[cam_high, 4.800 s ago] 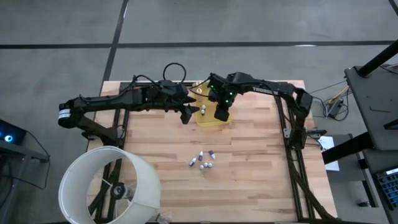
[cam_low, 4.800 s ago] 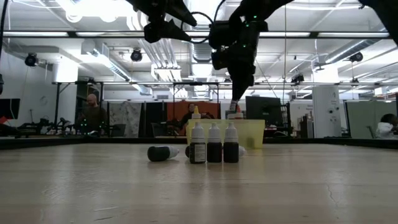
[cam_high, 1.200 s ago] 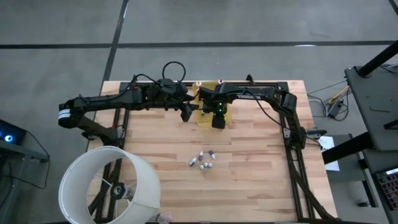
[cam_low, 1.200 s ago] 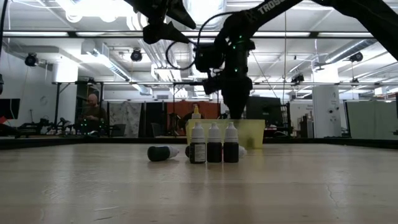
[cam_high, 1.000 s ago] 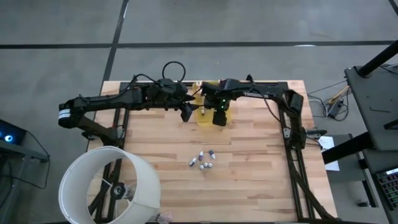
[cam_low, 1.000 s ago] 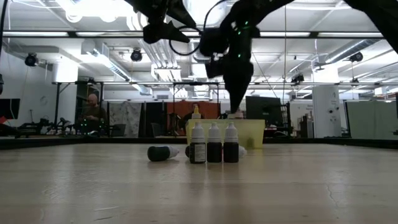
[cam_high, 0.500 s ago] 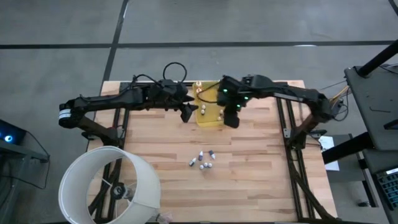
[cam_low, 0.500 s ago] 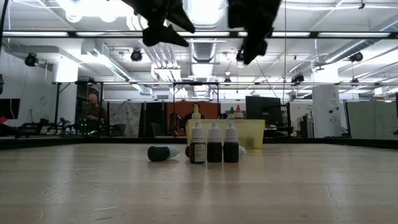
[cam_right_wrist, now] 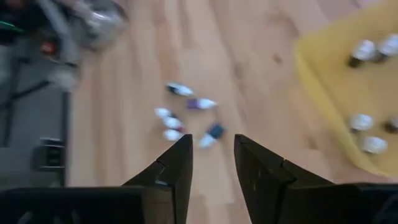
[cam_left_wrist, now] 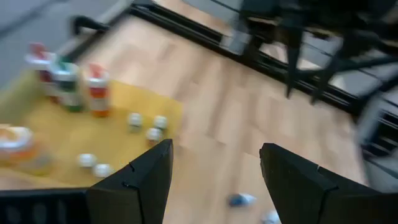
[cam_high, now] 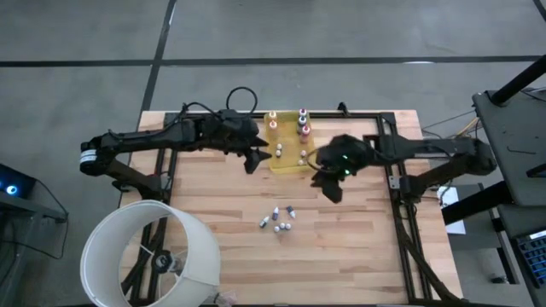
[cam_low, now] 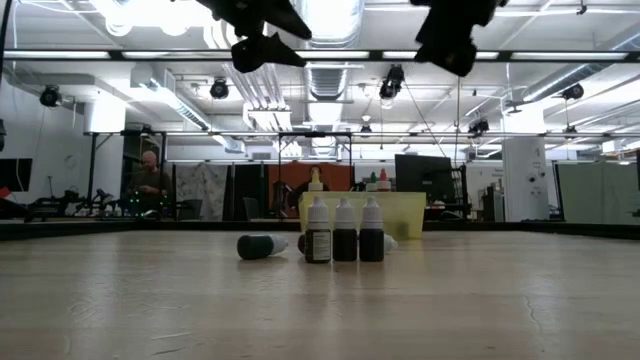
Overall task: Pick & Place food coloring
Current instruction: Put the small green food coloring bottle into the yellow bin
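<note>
High view: right gripper [cam_high: 332,190] empty, fingers narrowly parted, heads for loose food coloring bottles [cam_high: 279,219]; left gripper [cam_high: 253,161] spread empty beside yellow tray [cam_high: 288,167], waiting.

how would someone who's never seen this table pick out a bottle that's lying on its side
Start at the translucent yellow tray at the far middle of the wooden table; nearer the camera stands a small cluster of food coloring bottles. One lying down is just left of that row in the low view. It lies flat, dark-bodied, while three of its neighbours stand upright with white caps.
</note>
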Robot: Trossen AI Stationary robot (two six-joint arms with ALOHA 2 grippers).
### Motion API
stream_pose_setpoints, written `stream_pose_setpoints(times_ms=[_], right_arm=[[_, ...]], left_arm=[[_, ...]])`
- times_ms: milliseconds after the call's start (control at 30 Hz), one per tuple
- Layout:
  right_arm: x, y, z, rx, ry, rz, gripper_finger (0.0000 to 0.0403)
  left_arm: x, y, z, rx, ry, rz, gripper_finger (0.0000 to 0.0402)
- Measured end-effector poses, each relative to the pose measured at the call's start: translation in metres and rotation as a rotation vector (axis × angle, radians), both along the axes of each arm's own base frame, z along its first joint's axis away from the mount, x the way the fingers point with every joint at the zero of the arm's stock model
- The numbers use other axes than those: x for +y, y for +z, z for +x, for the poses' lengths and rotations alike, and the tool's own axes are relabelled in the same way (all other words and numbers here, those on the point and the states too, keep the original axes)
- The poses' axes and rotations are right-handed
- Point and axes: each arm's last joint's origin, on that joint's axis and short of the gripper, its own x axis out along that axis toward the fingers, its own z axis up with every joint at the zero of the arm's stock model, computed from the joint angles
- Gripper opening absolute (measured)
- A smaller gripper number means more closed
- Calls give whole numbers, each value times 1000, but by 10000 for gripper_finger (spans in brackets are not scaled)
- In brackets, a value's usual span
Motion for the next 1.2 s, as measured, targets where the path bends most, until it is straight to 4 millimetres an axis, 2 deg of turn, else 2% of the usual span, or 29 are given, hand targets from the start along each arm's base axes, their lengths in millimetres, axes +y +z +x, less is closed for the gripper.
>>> stream_pose_setpoints(times_ms=[167,300,400,600,800,967,1200], right_arm=[[18,-16,-11,8,19,46,111],[26,-24,-16,26,17,85,107],[30,-30,-16,54,15,97,107],[32,-31,-15,53,21,99,104],[32,-31,-15,56,13,98,99],[31,-32,-16,59,4,85,97],[31,-32,-16,56,4,74,97]], left_arm=[[-13,-1,1,5,-167,-71,213],[-25,-7,-1,74,-231,-109,210],[-35,-12,-4,136,-265,-118,202],[-54,-18,-4,200,-357,-89,191],[-63,-33,3,304,-271,-230,190],[-69,-53,12,429,-156,-297,190],[-77,-71,22,506,7,-441,190]])
